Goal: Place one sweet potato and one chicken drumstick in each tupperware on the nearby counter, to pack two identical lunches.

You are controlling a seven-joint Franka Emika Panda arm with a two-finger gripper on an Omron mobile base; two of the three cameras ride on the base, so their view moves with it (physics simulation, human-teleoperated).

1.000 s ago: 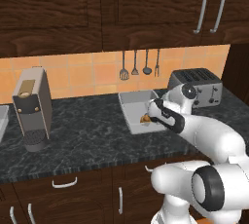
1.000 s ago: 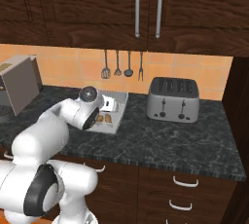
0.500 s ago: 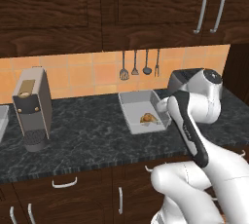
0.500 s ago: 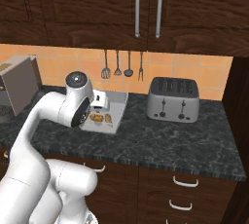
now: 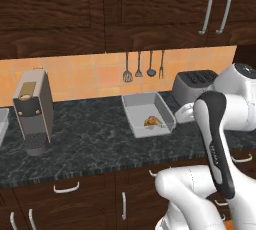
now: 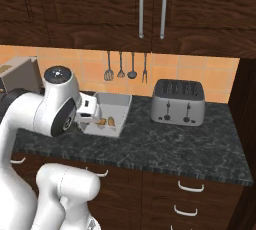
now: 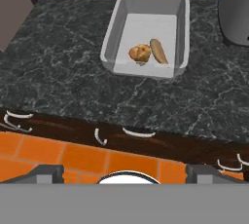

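The tupperware [image 7: 146,33] is sitting on the tabletop [image 7: 63,72] carrying both a sweet potato [image 7: 158,51] and a chicken drumstick [image 7: 139,53], apparently a packed lunch, while the fingers [image 7: 121,172] are standing wide apart, gripping nothing.

- The counter [image 5: 95,141] looks like polished speckled black-grey stone.
- The tupperware [image 7: 113,38] looks like smooth, matt pale-grey plastic.
- The toaster [image 6: 178,102] has a brushed silver metal look.
- The cabinets [image 5: 55,11] are dark, grained wood.

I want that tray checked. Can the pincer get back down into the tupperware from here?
Probably yes: the tupperware lies open-topped with nothing above it, and the pincer is open.
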